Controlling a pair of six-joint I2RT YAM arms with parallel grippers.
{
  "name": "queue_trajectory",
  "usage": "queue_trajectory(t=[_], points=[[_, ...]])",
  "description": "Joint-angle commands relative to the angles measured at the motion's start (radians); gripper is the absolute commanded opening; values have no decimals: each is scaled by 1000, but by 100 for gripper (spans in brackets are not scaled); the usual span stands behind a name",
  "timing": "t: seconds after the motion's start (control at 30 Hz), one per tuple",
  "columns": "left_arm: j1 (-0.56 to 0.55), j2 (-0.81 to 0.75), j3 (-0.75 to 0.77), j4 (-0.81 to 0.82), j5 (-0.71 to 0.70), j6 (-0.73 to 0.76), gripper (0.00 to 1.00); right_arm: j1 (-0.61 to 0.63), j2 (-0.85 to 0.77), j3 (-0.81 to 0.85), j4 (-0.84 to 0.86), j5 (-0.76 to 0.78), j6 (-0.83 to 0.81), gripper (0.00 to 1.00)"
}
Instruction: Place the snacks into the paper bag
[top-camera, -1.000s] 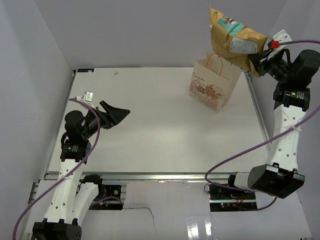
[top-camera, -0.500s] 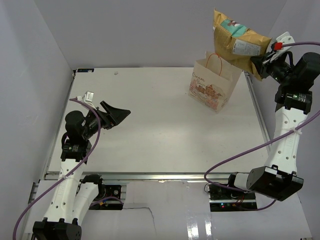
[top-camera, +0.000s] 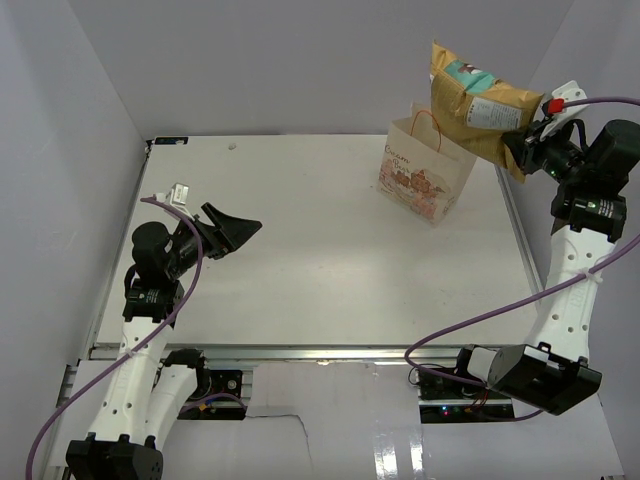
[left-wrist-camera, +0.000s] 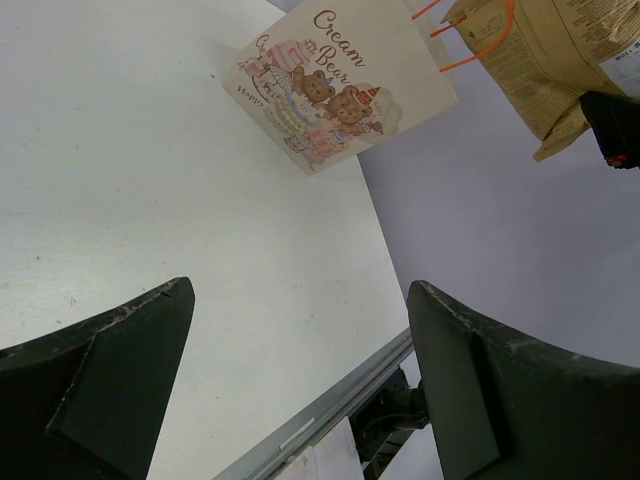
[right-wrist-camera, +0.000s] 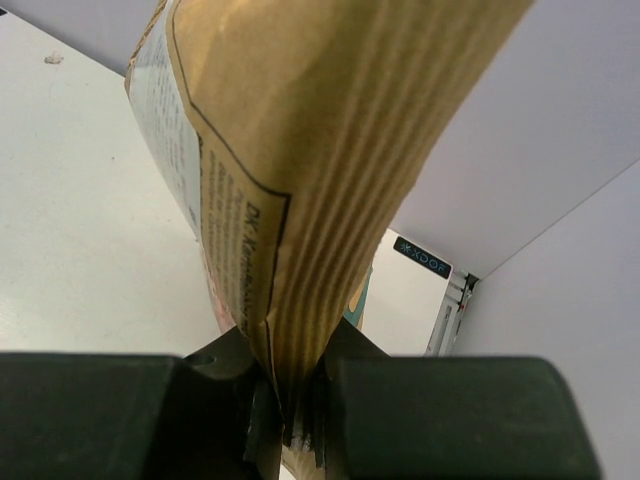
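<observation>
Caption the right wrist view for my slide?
Right arm's fingers pinch the yellow-orange chip bag by its crimped edge, above the white table.

We note the large yellow-orange crinkled chip bag (top-camera: 478, 95), pinched in the right gripper (top-camera: 520, 148), has drifted slightly rightward and lower, closer to the right side of the cream paper gift bag (top-camera: 420, 175).
</observation>
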Motion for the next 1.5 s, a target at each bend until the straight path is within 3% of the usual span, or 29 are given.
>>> queue_trajectory(t=[0.0,0.73,1.27,1.47], points=[[2,-1,-4,19,16,7,98,-12,-32,15,30,-3,-9,10],[2,-3,-12,26,19,6,98,-18,-15,12,1,25,-45,29],[2,-4,-18,29,20,4,98,-18,19,38,24,14,-11,30],[2,2,-16,38,25,-1,98,-15,101,114,52,-16,67,44]])
